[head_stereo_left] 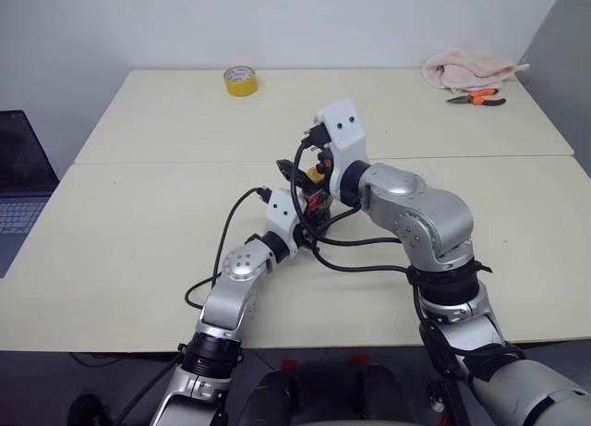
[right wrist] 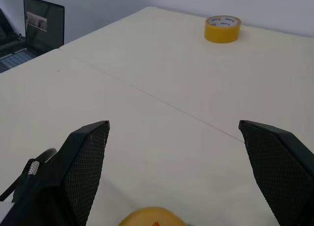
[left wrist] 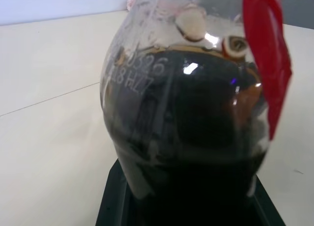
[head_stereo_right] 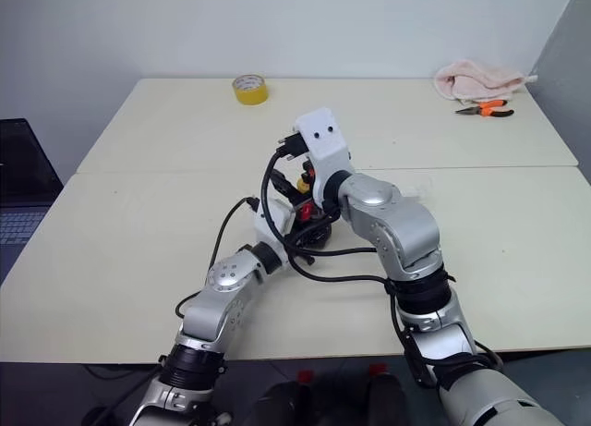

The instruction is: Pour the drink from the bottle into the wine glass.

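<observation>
Left gripper (head_stereo_left: 309,209): clamped tight on the bottle (left wrist: 191,113), centre of the head view, upright over the table (head_stereo_left: 138,250). Drink (left wrist: 196,138): dark, filling most of the bottle's body; red label (left wrist: 267,54) at its neck. Right gripper (right wrist: 171,152): fingers (right wrist: 88,152) spread fully, holding nothing, poised just above the yellow cap (right wrist: 149,217). Tape roll (head_stereo_left: 241,79): upper left of centre. Pink cloth (head_stereo_left: 466,72) and pliers (head_stereo_left: 477,97): upper right. Laptop (head_stereo_left: 18,181): left edge.

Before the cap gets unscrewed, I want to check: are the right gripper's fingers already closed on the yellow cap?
No, the right gripper stands wide open above the yellow cap.
</observation>
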